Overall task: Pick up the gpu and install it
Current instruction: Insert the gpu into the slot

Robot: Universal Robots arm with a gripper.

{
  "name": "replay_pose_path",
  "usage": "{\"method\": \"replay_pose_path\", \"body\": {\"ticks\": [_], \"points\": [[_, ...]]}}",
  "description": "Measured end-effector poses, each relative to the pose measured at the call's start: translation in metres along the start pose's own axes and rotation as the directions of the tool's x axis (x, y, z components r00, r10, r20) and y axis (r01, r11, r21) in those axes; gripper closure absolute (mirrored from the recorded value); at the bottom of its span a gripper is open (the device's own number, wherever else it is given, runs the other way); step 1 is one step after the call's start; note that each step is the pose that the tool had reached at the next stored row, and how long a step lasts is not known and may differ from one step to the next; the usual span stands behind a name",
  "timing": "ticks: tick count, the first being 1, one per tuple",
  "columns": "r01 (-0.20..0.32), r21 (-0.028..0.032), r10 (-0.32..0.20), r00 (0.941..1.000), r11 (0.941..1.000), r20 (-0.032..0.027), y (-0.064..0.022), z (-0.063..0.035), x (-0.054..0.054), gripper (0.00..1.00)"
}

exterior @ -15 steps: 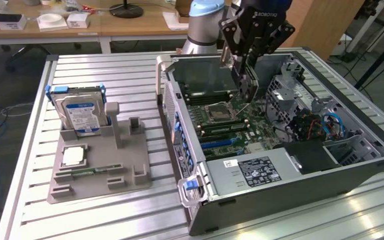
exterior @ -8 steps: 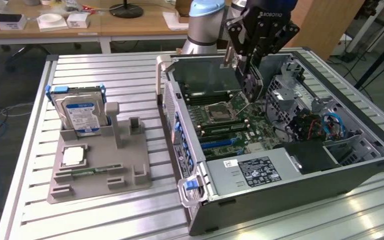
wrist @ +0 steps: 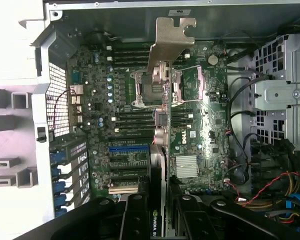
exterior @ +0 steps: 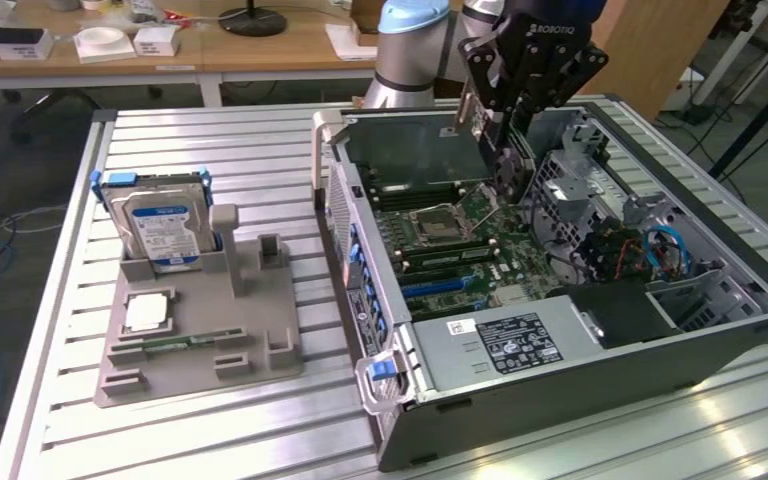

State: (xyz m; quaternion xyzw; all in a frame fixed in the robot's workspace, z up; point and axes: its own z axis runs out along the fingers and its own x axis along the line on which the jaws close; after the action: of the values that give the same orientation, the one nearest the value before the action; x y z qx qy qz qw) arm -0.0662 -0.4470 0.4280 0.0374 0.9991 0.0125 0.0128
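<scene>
My gripper (exterior: 496, 120) is clamped tight on the gpu (wrist: 155, 222), which hangs on edge above the motherboard (wrist: 205, 100) inside the open computer case (exterior: 558, 420). It is over the CPU socket (wrist: 150, 87), at the end away from the power supply (exterior: 511, 340). The card's long axis runs from my fingers out to its silvery bracket (wrist: 171, 42). As I judge it, that sets the card crosswise to the blue expansion slot (wrist: 127, 149), which lies off to one side.

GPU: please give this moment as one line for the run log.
fingers: shut on gpu | gpu: on edge above motherboard, not seated | hard drive: upright in rack beside computer case
</scene>
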Motion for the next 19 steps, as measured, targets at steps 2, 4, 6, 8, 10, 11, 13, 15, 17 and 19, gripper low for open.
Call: {"method": "replay_pose_path", "body": {"ticks": [2, 4, 6, 8, 10, 11, 13, 15, 17, 19], "points": [[0.000, -0.0001, 0.000, 1.0000, 1.0000, 0.0001, 0.0000, 0.0000, 0.0000, 0.74], [0.000, -0.0001, 0.000, 1.0000, 1.0000, 0.0000, 0.0000, 0.0000, 0.0000, 0.74], [0.000, 0.0000, 0.000, 1.0000, 1.0000, 0.0000, 0.0000, 0.0000, 0.0000, 0.74], [0.000, 0.0000, 0.000, 1.0000, 1.0000, 0.0000, 0.0000, 0.0000, 0.0000, 0.74], [0.000, 0.0000, 0.000, 1.0000, 1.0000, 0.0000, 0.0000, 0.0000, 0.0000, 0.74], [0.000, 0.0000, 0.000, 1.0000, 1.0000, 0.0000, 0.0000, 0.0000, 0.0000, 0.74], [0.004, -0.0001, -0.004, 1.0000, 1.0000, -0.0001, 0.0000, 0.0000, 0.0000, 0.74], [0.015, -0.0004, -0.015, 0.9999, 0.9999, -0.0003, 0.0000, 0.0000, 0.0000, 0.74], [0.026, -0.0007, -0.026, 0.9997, 0.9997, -0.0006, 0.0000, 0.0000, 0.0000, 0.74], [0.038, -0.0009, -0.038, 0.9993, 0.9993, -0.0010, 0.0000, 0.0000, 0.0000, 0.74]]}}
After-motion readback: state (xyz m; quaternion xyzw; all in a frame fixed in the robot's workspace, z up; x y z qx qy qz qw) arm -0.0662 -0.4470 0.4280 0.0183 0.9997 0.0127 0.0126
